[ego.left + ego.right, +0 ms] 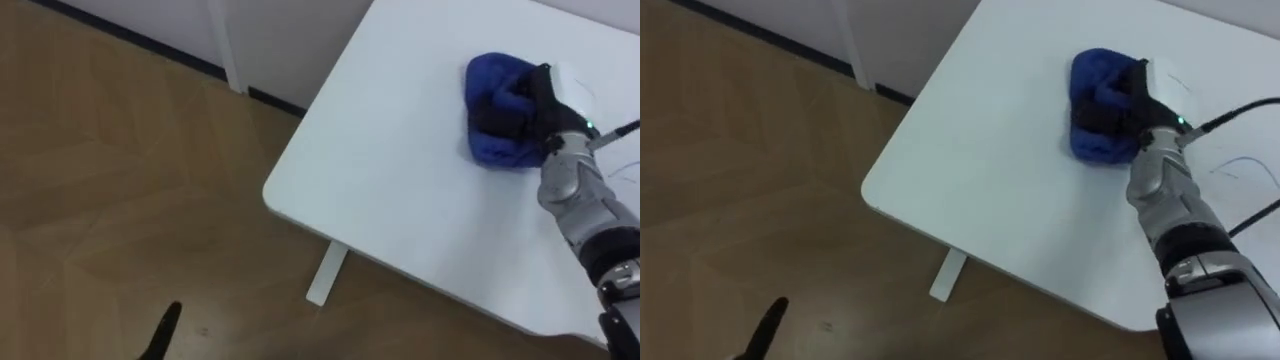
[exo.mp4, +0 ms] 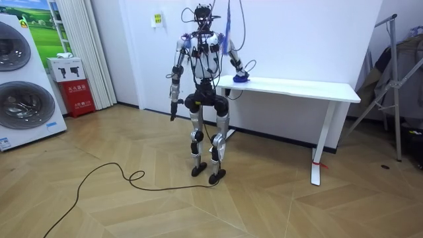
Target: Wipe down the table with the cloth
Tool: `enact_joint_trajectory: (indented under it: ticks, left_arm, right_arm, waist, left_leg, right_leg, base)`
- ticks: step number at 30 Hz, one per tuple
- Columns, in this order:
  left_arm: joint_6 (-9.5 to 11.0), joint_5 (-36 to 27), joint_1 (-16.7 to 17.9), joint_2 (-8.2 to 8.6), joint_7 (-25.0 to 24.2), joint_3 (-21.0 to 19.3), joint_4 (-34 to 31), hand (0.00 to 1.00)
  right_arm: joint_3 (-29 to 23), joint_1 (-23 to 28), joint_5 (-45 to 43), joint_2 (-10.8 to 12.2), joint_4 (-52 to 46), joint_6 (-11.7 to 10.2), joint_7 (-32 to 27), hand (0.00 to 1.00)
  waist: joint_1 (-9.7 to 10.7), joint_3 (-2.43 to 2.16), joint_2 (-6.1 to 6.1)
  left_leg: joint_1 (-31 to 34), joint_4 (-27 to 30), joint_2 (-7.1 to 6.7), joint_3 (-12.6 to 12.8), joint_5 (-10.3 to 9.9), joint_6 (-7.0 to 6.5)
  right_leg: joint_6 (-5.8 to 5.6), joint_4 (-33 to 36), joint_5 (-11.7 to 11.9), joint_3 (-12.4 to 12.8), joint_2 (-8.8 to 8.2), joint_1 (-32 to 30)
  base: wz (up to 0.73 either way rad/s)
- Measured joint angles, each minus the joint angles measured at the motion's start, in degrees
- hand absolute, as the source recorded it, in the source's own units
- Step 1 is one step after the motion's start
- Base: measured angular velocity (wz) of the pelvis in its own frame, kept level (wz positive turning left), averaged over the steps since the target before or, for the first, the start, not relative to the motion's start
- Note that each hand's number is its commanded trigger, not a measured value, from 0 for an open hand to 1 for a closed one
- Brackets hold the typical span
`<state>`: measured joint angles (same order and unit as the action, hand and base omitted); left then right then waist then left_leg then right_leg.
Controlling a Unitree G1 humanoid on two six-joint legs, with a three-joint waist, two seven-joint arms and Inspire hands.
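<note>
One blue cloth (image 1: 488,148) on the white table (image 1: 400,190) — right hand (image 1: 542,100), fingers curled round it; left hand (image 2: 173,110) hangs beside the hip.

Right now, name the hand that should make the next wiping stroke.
Right. The right hand grips the blue cloth on the white table, so it is probably ready to slide it. The left hand hangs low over the floor, away from both.
</note>
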<state>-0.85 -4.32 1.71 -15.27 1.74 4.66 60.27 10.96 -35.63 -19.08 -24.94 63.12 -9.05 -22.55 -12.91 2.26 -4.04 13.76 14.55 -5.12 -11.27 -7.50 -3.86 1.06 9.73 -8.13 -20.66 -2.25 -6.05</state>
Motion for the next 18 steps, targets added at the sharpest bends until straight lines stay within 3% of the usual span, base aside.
enact_joint_trajectory:
  ticks: [5,7,8,9,12,14,18]
  left_arm:
    - [0.0,-0.7,-0.1,-0.03,0.6,-0.2,-0.2,0.0]
    - [0.0,-0.6,0.1,-0.06,1.5,-0.2,-0.2,0.0]
    - [0.0,-0.6,0.2,-0.02,1.8,-0.8,-0.2,0.0]
    - [0.0,-0.5,0.5,0.05,2.0,-2.5,-0.3,0.0]
    - [0.0,-0.5,1.1,0.05,3.3,-6.1,-0.5,0.0]
    - [0.0,-0.5,2.1,0.07,4.1,-6.8,-0.7,0.0]
    - [-0.1,-0.1,3.2,0.06,5.0,-7.0,-0.7,0.0]
  right_arm:
    - [-6.0,3.7,2.3,0.0,0.0,-3.4,-0.4,1.0]
    - [-8.7,6.0,2.5,-0.1,0.1,-3.7,-1.3,1.0]
    - [-10.6,8.1,2.9,-0.1,0.5,-4.1,-2.2,1.0]
    - [-12.9,10.5,3.1,0.0,0.7,-4.3,-3.0,1.0]
    - [-18.0,14.6,4.0,-0.4,2.6,-4.3,-5.0,1.0]
    - [-19.9,15.5,3.9,-1.0,4.1,-4.3,-6.1,1.0]
    - [-22.4,19.2,4.0,-1.2,4.2,-4.1,-9.4,1.0]
  waist:
    - [2.0,-0.94,0.89]
    - [3.3,-1.73,1.31]
    - [4.0,-2.28,1.35]
    - [4.8,-2.46,1.34]
    - [5.7,-3.29,1.3]
    - [6.3,-3.3,1.39]
    - [8.0,-3.17,1.68]
  left_leg:
    - [0.7,0.3,-0.4,0.1,0.3,-0.42]
    - [0.6,0.3,-0.52,0.6,0.4,-0.65]
    - [0.3,0.3,-0.49,1.9,0.4,-0.74]
    - [-0.4,-0.1,-0.35,3.4,0.5,-0.92]
    - [-1.6,-0.9,-0.34,3.9,0.5,-1.6]
    - [-1.9,-1.0,-0.34,4.8,0.5,-1.73]
    - [-2.6,-1.1,-0.42,4.9,0.6,-1.81]
  right_leg:
    - [-0.06,0.0,0.0,-0.6,-0.38,-0.2]
    - [-0.07,0.1,0.0,-1.4,-0.63,0.2]
    - [-0.13,-0.1,-0.1,-1.3,-0.74,0.8]
    - [-0.42,-0.1,-0.3,-1.1,-0.84,1.4]
    - [-0.47,0.0,-0.3,0.6,-0.89,2.2]
    - [-0.51,0.0,-0.3,1.8,-0.96,2.3]
    - [-0.96,-0.1,-0.4,1.7,-1.13,3.3]
  base:
    - [0.16]
    - [0.28]
    - [0.33]
    - [0.3]
    - [0.02]
    - [-0.21]
    - [-0.05]
